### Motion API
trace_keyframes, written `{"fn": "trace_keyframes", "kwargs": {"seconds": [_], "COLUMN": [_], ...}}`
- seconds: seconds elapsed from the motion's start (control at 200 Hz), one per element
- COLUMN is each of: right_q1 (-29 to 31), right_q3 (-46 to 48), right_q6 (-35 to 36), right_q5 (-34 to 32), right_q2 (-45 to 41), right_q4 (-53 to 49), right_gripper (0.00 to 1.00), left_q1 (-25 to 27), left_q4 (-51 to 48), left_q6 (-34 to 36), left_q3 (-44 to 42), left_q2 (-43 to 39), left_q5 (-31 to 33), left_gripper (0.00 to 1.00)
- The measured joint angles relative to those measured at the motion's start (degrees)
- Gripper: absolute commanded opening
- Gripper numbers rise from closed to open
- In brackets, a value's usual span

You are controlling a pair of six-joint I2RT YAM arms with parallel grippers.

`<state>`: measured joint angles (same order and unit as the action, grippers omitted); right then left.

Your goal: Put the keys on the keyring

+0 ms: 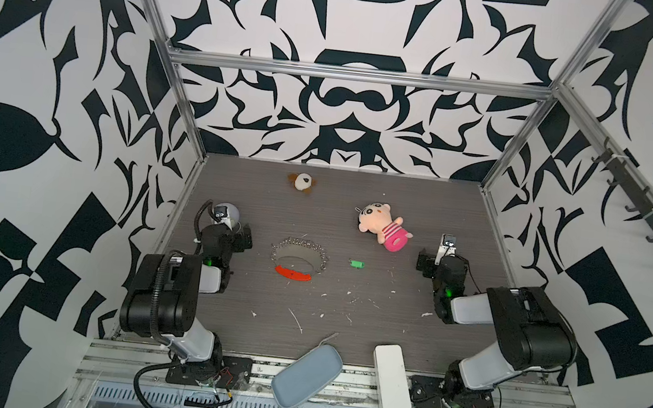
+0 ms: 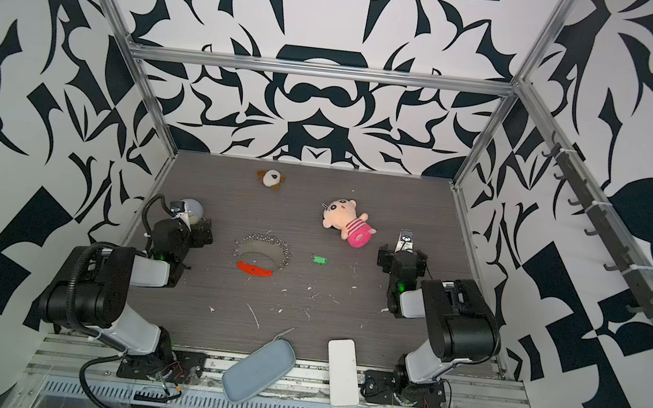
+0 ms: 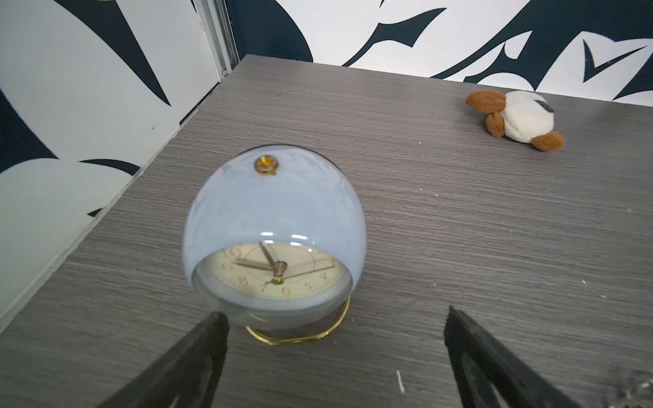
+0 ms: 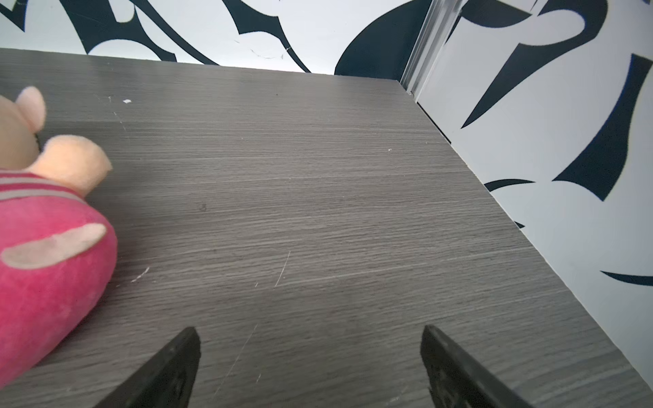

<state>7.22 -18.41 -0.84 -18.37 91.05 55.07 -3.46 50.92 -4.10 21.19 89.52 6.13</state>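
Seen from above, a grey wood-grain table [image 1: 314, 220] sits inside a black-and-white patterned enclosure, with my two arms at its left and right edges. My left pincer [image 3: 335, 316] has its jaws wide apart and holds nothing; it faces a pale blue dome clock [image 3: 274, 226] just in front of it. My right pincer [image 4: 310, 331] is likewise spread and empty, over bare table beside a pink plush doll [image 4: 53, 247]. The keys [image 1: 356, 263], one tiny green piece with a silver end, lie flat near the middle of the table, between my arms. The keyring [image 1: 292, 273], a large loop of small silver rings closed by a red curved segment, lies to their left, near but not touching them. By my judgement nothing is done yet: the keys must be picked up, the loop steadied, and the keys threaded on.
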Motion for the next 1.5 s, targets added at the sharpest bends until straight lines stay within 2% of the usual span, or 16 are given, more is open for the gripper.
{"fn": "trace_keyframes", "kwargs": {"seconds": [0.34, 0.79, 1.5], "right_q1": [0.0, 0.0, 0.0], "right_q3": [0.02, 0.7, 1.09], "right_q6": [0.04, 1.36, 1.51], "right_q5": [0.24, 4.68, 5.14], "right_q2": [0.0, 0.0, 0.0], "right_q4": [0.02, 0.94, 2.16], "right_gripper": [1.0, 1.0, 1.0], "left_q1": [0.0, 0.0, 0.0], "left_q4": [0.0, 0.0, 0.0], "left_q6": [0.0, 0.0, -0.22], "left_q3": [0.0, 0.0, 0.0], "left_q2": [0.0, 0.0, 0.0], "left_q5": [0.0, 0.0, 0.0], "left_gripper": [1.0, 0.99, 0.99]}}
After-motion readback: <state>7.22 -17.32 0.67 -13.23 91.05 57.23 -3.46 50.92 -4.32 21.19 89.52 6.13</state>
